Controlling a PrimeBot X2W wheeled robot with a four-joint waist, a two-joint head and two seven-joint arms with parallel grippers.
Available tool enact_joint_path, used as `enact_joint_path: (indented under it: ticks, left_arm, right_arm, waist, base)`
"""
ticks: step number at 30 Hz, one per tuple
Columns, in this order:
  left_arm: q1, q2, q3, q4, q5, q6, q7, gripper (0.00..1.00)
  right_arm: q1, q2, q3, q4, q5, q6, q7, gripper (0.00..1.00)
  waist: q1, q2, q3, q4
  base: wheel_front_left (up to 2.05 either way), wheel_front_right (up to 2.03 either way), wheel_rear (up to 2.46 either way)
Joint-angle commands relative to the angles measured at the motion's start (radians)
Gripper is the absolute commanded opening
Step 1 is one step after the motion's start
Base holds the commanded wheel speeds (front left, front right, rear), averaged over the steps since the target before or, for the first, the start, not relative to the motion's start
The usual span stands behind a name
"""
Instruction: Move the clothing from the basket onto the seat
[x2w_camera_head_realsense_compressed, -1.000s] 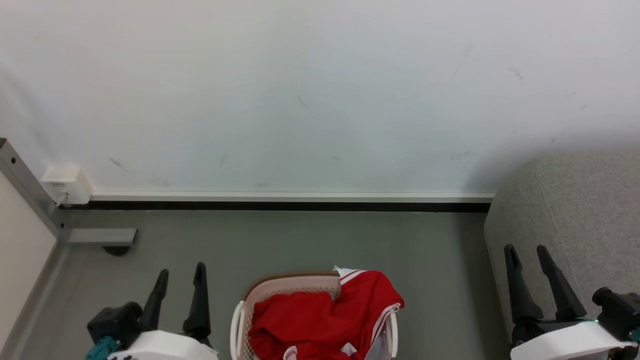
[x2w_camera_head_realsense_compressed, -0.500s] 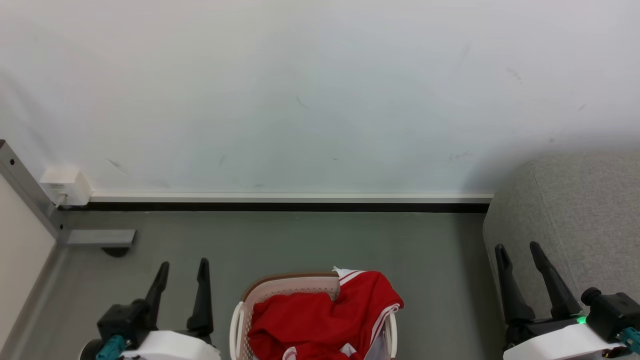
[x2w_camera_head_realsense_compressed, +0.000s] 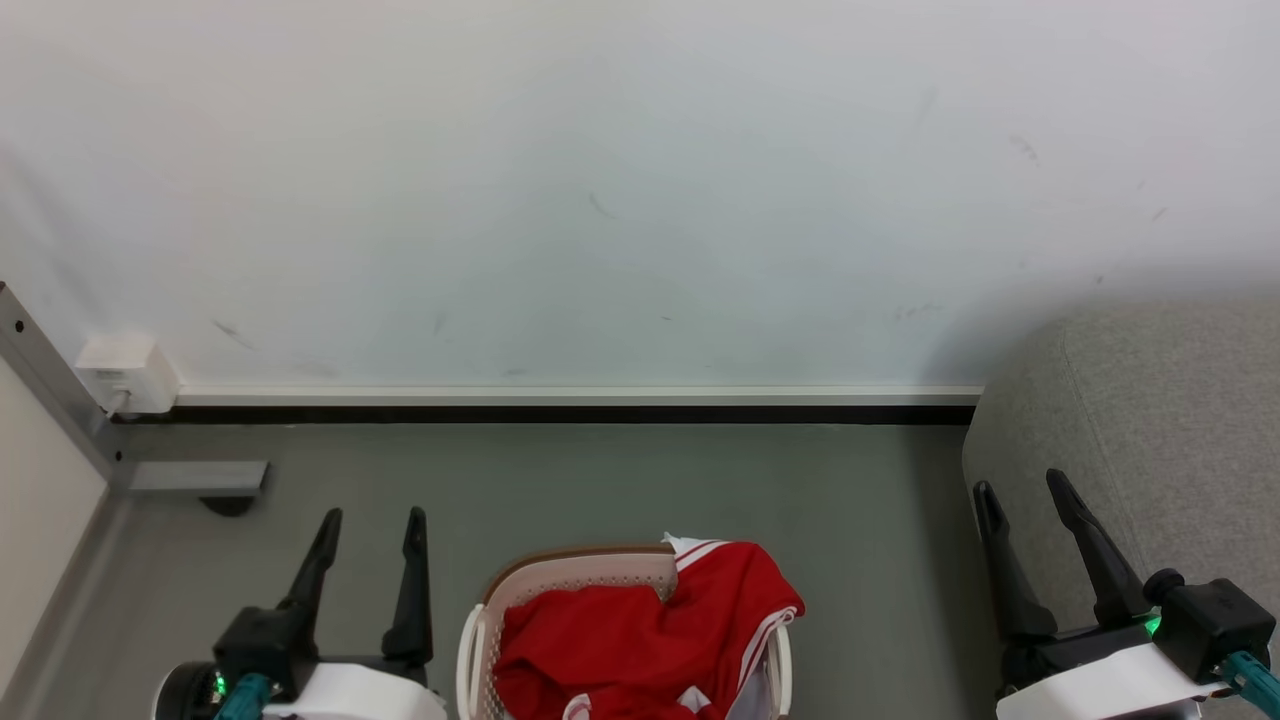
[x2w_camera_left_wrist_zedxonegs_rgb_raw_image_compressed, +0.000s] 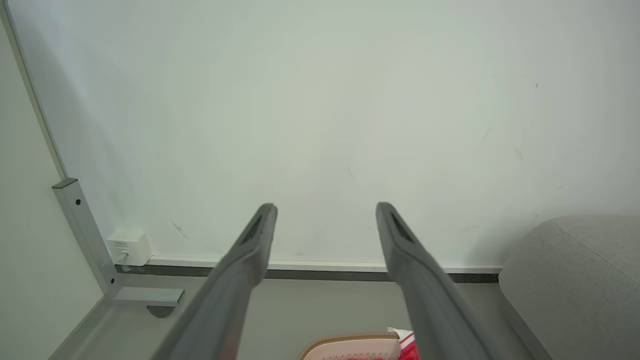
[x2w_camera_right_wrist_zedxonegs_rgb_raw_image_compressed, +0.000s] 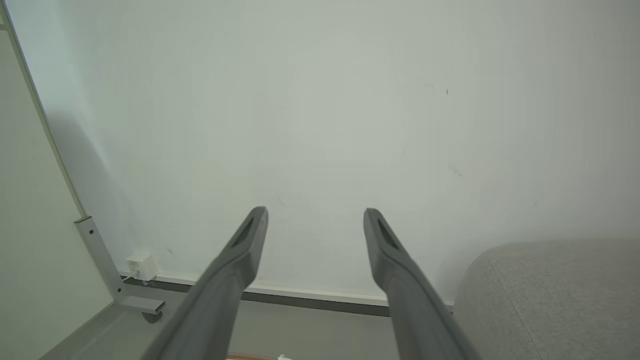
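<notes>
clothing (x2w_camera_head_realsense_compressed: 640, 640) heaped in basket (x2w_camera_head_realsense_compressed: 560, 560), draped over right rim. left hand (x2w_camera_head_realsense_compressed: 372, 514) spread, empty, left of basket. right hand (x2w_camera_head_realsense_compressed: 1020, 481) spread, empty, beside sofa (x2w_camera_head_realsense_compressed: 1150, 400).

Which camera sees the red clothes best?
The head view: the red clothing lies heaped in the basket, draped over its rim. The left wrist view catches one corner; the right wrist view, a tiny white tip.

Head camera high, angled down at smooth grey floor (x2w_camera_head_realsense_compressed: 600, 480), 2 wrist cameras lower, facing plain white wall (x2w_camera_left_wrist_zedxonegs_rgb_raw_image_compressed: 320, 100), all 3 sharing light-grey fabric sofa (x2w_camera_head_realsense_compressed: 1170, 400)
</notes>
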Motion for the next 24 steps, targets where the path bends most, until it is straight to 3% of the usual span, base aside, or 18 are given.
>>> enact_joint_path:
  ticks: [1,12,24]
  left_arm:
    - [-0.009,0.004,0.001,-0.006,0.026,0.004,-0.008,1.00]
    - [-0.003,-0.005,0.014,-0.013,0.108,0.007,-0.028,1.00]
    - [-0.004,-0.012,0.028,-0.012,0.102,-0.004,-0.025,1.00]
  right_arm:
    - [-0.010,-0.008,0.004,-0.008,-0.020,-0.002,-0.009,1.00]
    - [-0.014,-0.011,0.008,0.000,-0.076,-0.002,-0.029,1.00]
    - [-0.015,-0.008,0.002,-0.001,-0.077,-0.002,-0.027,1.00]
  waist:
    - [0.0000,0.0000,0.001,0.000]
    - [0.0000,0.0000,0.000,-0.004]
    - [0.0000,0.0000,0.007,-0.006]
  base:
    - [0.00,0.00,0.00]
    - [0.00,0.00,0.00]
    - [0.00,0.00,0.00]
